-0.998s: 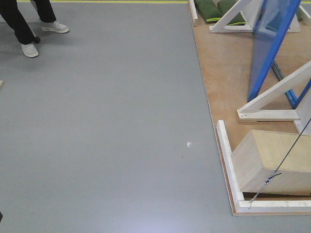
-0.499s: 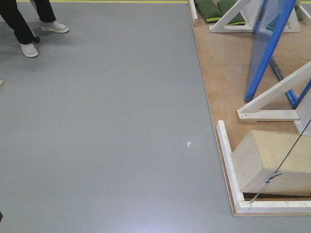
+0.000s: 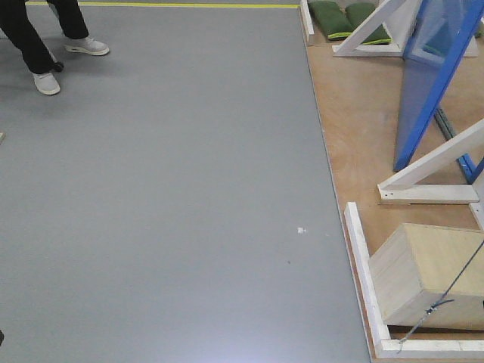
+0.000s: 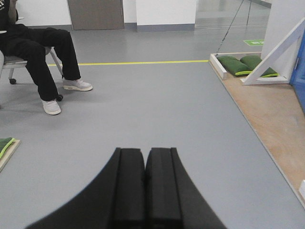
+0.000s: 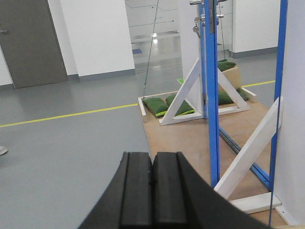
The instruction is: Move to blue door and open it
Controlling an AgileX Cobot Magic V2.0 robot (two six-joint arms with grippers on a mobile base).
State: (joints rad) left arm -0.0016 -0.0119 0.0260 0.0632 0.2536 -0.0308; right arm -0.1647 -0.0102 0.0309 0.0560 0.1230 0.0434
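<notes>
Door (image 5: 212, 95) stands upright, edge-on to the right wrist camera, handle (image 5: 195, 2) up top; the front view cuts that off. Left gripper (image 4: 145, 191) and right gripper (image 5: 152, 191) are pressed together.

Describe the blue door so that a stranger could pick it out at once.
Look to the plywood platform on the right of the grey floor. Standing upright on it, between white triangular braces, is the blue door. It is the only tall, glossy bright-blue panel there; its neighbours are white wood.

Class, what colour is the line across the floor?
The line is yellow; clearest in the left wrist view.
</notes>
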